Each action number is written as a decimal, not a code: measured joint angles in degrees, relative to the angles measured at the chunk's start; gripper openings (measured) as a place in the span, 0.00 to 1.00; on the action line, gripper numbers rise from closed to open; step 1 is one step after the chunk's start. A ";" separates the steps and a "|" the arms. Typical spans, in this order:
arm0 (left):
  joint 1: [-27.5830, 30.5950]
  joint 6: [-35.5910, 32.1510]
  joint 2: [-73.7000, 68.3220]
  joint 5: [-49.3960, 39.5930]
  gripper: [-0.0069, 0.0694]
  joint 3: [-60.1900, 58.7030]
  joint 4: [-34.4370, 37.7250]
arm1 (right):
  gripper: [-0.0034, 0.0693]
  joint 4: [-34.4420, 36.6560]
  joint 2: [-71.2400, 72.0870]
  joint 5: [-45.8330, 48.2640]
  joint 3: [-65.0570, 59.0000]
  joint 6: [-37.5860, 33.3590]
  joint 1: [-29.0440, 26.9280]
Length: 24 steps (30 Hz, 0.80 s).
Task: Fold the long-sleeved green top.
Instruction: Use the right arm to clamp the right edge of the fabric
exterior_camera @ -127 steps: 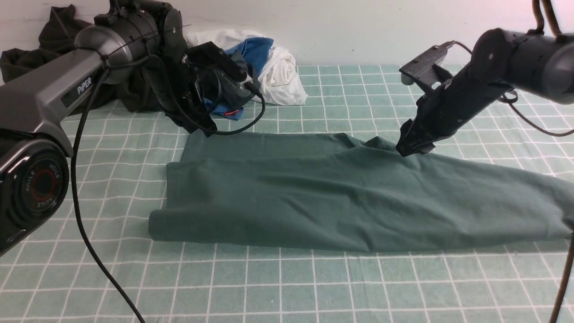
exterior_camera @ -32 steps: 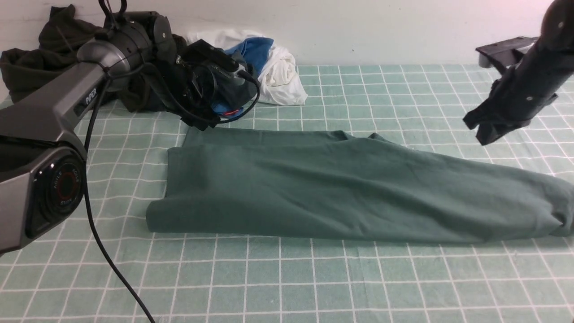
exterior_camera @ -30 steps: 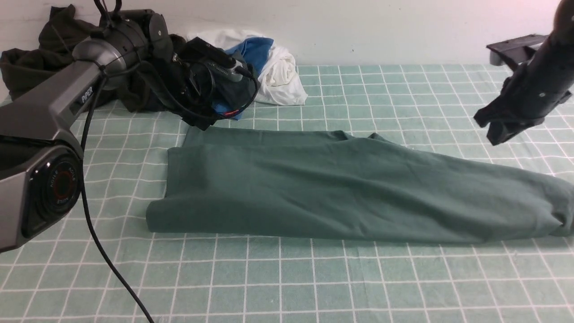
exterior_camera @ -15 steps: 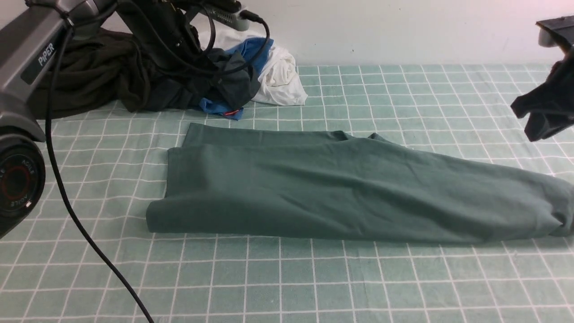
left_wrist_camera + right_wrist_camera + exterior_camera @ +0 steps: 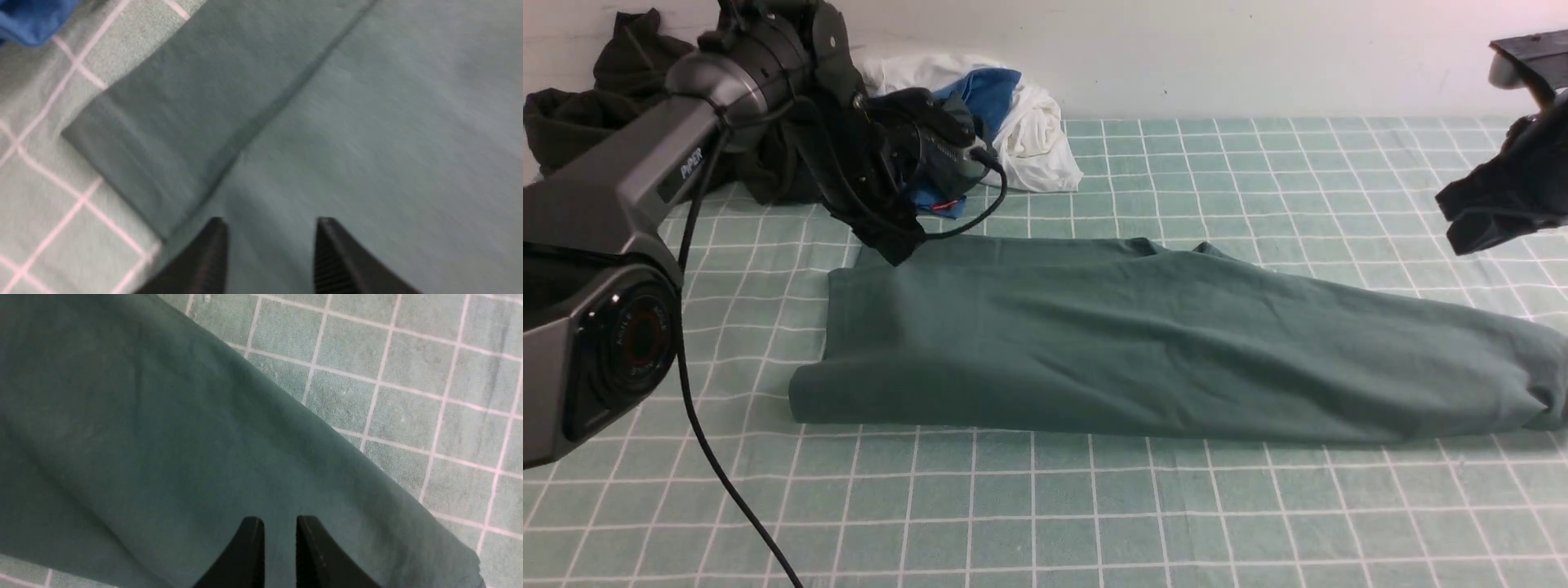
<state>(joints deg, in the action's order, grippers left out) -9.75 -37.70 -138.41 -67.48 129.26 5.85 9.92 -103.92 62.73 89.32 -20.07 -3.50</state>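
The green long-sleeved top [image 5: 1143, 351] lies on the checked cloth, folded lengthwise into a long band running left to right. Its neck, logo and cuffs are hidden. My left gripper [image 5: 894, 245] is at the top's far left corner; in the left wrist view the left gripper [image 5: 270, 222] is open and empty just over the green fabric [image 5: 367, 122], beside a lower folded layer [image 5: 163, 122]. My right gripper [image 5: 1470, 233] hangs in the air at the far right, beyond the top. In the right wrist view the right gripper [image 5: 280, 518] is empty above the fabric [image 5: 143, 449], jaws a little apart.
A pile of clothes lies at the back left: a dark olive-black garment [image 5: 596, 114], a dark grey-teal one [image 5: 939, 159], a blue one [image 5: 988, 90] and a white one [image 5: 1033, 139]. A black cable [image 5: 711, 457] hangs from the left arm. A wall closes the back.
My right gripper has let go of the top's far edge and moved up and far to the right. My left arm rose, then came back down at the top's far left corner.
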 joint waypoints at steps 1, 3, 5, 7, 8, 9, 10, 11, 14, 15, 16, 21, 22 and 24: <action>0.00 0.00 0.00 0.00 0.50 0.00 0.00 | 0.21 0.04 -0.08 -0.01 0.00 -0.07 0.00; 0.02 0.42 -1.77 2.75 0.65 0.00 0.00 | 0.21 0.21 -1.08 -0.39 0.00 -0.56 0.00; 0.02 1.24 -3.20 4.07 0.73 0.00 0.00 | 0.21 0.27 -1.80 -0.53 -0.07 -0.69 0.00; 0.02 1.89 -4.48 4.96 0.78 0.07 0.19 | 0.21 0.28 -2.48 -0.73 -0.07 -0.73 0.00; 0.02 1.89 -4.48 5.00 0.78 0.07 0.19 | 0.21 0.34 -2.48 -0.77 -0.07 -0.73 0.00; 0.13 2.01 -4.61 5.17 0.79 0.19 0.33 | 0.21 0.33 -2.97 -0.82 -0.07 -0.73 0.00; 0.17 2.07 -4.68 5.12 0.78 0.24 0.46 | 0.21 0.33 -3.25 -0.82 -0.07 -0.73 0.00; 0.17 2.14 -4.68 5.05 0.76 0.31 0.54 | 0.21 0.40 -3.50 -0.82 -0.07 -0.73 0.00; 0.17 2.20 -4.74 4.66 0.69 0.38 0.79 | 0.21 0.62 -3.87 -0.76 -0.09 -0.73 0.00; 0.17 2.20 -4.78 4.42 0.62 0.38 1.04 | 0.21 0.92 -3.93 -0.76 -0.16 -0.73 0.00; 0.12 2.20 -4.78 4.36 0.56 0.38 1.11 | 0.21 1.05 -3.93 -0.76 -0.16 -0.81 0.00; 0.08 2.20 -4.85 4.17 0.20 0.38 1.93 | 0.21 1.37 -4.00 -0.04 0.58 -4.25 0.77; 0.08 2.20 -4.85 4.17 0.15 0.38 1.93 | 0.21 1.37 -4.04 0.10 0.92 -4.97 1.40; 0.08 2.20 -4.85 4.17 0.11 0.43 1.97 | 0.21 1.37 -4.06 0.10 1.94 -6.59 3.06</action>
<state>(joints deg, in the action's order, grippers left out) -9.68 -35.50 -143.26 -63.31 129.69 7.81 11.29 -107.99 62.83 91.26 -26.67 -0.44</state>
